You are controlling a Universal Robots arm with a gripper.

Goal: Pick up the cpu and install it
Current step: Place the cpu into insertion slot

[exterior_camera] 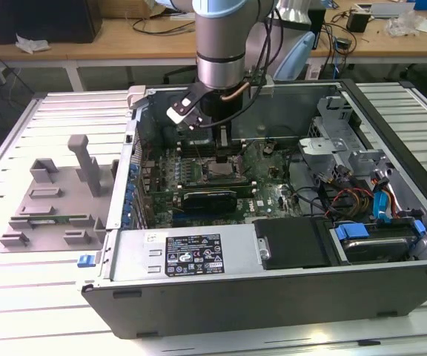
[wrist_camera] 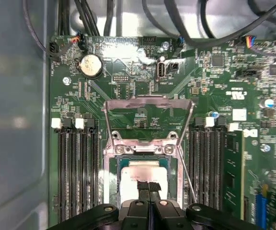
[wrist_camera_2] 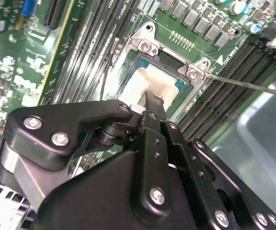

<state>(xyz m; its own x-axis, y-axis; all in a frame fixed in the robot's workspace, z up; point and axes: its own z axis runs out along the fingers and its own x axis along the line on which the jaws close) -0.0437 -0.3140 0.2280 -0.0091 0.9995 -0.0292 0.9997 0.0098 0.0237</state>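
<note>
While my gripper (wrist_camera: 149,184) stands over the open socket (wrist_camera: 113,149) on the motherboard (wrist_camera: 128,76), my two fingers (wrist_camera: 143,191) are pressed flat together with nothing between them, and their tips sit over the middle of the cpu (wrist_camera: 130,175). The cpu lies flat and square inside the socket, silver top up, between the two banks of memory slots (wrist_camera: 73,163). The load plate (wrist_camera: 147,112) stands hinged up beyond it, and the thin retention lever (wrist_camera: 185,167) is swung free beside it. I cannot tell whether my tips rest on the metal lid or hang just clear of it (both wrist views look down along the fingers). Handling judgement: the cpu is a light, rigid plate with a polished lid that is likely slippery, so a pinch on the top face offers no purchase. Take hold at two opposite edges of the darker rim, keeping it level, and never touch the underside. The contact face is probably fragile, as is the socket beneath, so sideways drag or a tilted load risks damage. In the exterior view my arm reaches straight down into the opened computer case (exterior_camera: 273,297).
</note>
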